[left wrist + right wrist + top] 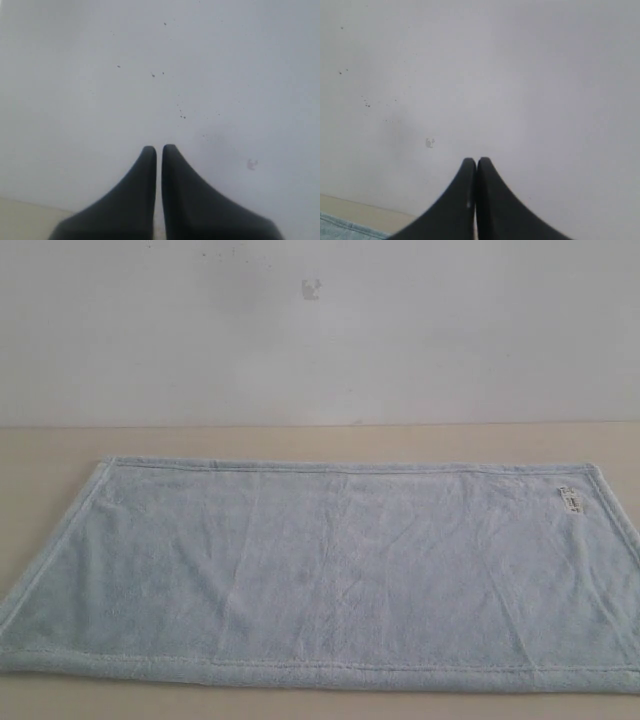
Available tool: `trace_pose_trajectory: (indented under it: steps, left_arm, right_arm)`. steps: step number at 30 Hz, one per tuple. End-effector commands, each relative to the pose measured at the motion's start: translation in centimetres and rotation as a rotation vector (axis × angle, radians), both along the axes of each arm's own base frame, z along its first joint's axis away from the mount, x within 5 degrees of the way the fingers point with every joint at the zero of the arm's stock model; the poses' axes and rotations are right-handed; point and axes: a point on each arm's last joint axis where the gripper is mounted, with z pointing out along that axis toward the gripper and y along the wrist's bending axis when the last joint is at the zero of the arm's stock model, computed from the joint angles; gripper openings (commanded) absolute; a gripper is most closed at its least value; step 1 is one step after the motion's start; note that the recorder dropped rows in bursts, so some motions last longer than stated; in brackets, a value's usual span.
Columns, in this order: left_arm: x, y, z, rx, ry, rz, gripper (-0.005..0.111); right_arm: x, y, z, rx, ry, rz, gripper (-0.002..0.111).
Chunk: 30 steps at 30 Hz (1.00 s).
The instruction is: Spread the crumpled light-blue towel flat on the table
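The light-blue towel [330,570] lies spread flat on the beige table [300,440], its hem showing along all edges and a small white tag [571,499] near its far right corner. Neither arm appears in the exterior view. My left gripper [159,148] is shut with nothing between its black fingers and faces the grey-white wall. My right gripper [476,160] is shut and empty too, also facing the wall. A corner of the towel [340,231] and a strip of table [370,212] show low in the right wrist view.
The grey-white wall [320,330] rises behind the table, with a small scuff [311,288] and dark specks. The towel's right end runs past the exterior view's edge. A bare strip of table lies between towel and wall.
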Motion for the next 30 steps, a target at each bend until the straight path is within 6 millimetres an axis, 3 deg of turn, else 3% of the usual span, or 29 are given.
trace_pose_trajectory:
  steps: [1,10,12,15,17,21,23,26,30]
  left_arm:
    - [-1.3,-0.2,-0.9,0.012,-0.026,-0.023,0.004]
    - [-1.9,-0.2,-0.8,0.012,-0.074,-0.024,0.004]
    - [-1.9,-0.2,-0.8,0.012,-0.074,-0.024,0.004]
    - [-1.9,-0.2,-0.8,0.012,-0.074,-0.024,0.004]
    - [-1.9,-0.2,-0.8,0.012,-0.074,-0.024,0.004]
    - [-2.0,-0.2,-0.8,0.012,-0.076,-0.024,0.004]
    - [-2.0,-0.2,-0.8,0.012,-0.076,-0.024,0.004]
    - [-2.0,-0.2,-0.8,0.012,-0.076,-0.024,0.004]
    - [-2.0,-0.2,-0.8,0.012,-0.076,-0.024,0.004]
  right_arm:
    - [-0.6,0.0,-0.2,0.003,-0.006,0.016,0.000]
    - [-0.6,0.0,-0.2,0.004,-0.010,0.014,0.000]
    - [-0.2,-0.4,-1.0,0.006,-0.050,-0.054,0.000]
    - [-0.1,-1.1,-3.1,-0.064,-0.106,-0.217,0.000]
    - [0.7,-1.3,-5.6,-0.118,-0.028,-0.294,0.000]
    - [1.8,-1.6,-10.6,0.021,0.231,-0.327,0.000]
    - [1.8,-1.7,-10.9,0.047,0.265,-0.336,0.000]
    - [1.6,-1.8,-12.7,0.038,0.462,-0.346,0.000]
    - [1.4,-1.8,-13.4,0.040,0.541,-0.347,0.000]
